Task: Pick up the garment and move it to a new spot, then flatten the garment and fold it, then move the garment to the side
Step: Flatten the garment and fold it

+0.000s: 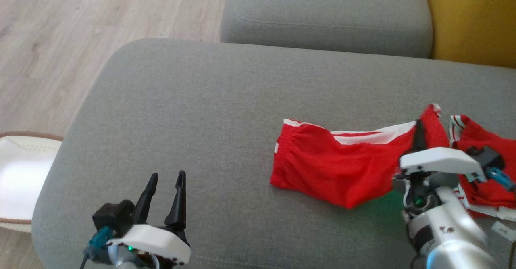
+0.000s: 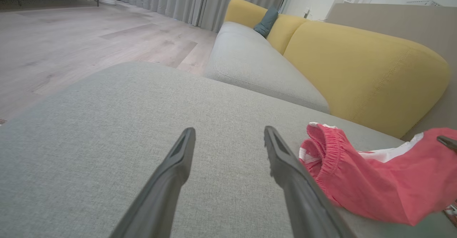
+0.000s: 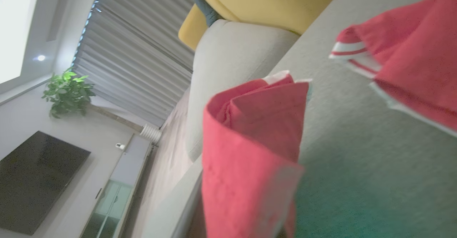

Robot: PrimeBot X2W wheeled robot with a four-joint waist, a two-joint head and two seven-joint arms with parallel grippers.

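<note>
The garment (image 1: 334, 160), red shorts with a white side stripe, lies on the wide grey sofa cushion (image 1: 181, 99), right of centre. Its right end is pulled up off the cushion, and my right gripper (image 1: 419, 127) is shut on that end. In the right wrist view the red cloth (image 3: 250, 141) hangs folded over the fingers and hides them. My left gripper (image 1: 167, 175) hovers open at the lower left, well apart from the shorts, with nothing between its fingers. In the left wrist view the left gripper (image 2: 229, 130) points across the bare cushion, with the garment's waistband (image 2: 332, 148) to the right.
A second red garment with white trim (image 1: 479, 138) lies at the far right beside my right arm. Another grey cushion (image 1: 322, 15) and a yellow backrest (image 1: 471, 19) are behind. Wooden floor (image 1: 60, 39) and a white basket (image 1: 20, 168) lie off the cushion's left edge.
</note>
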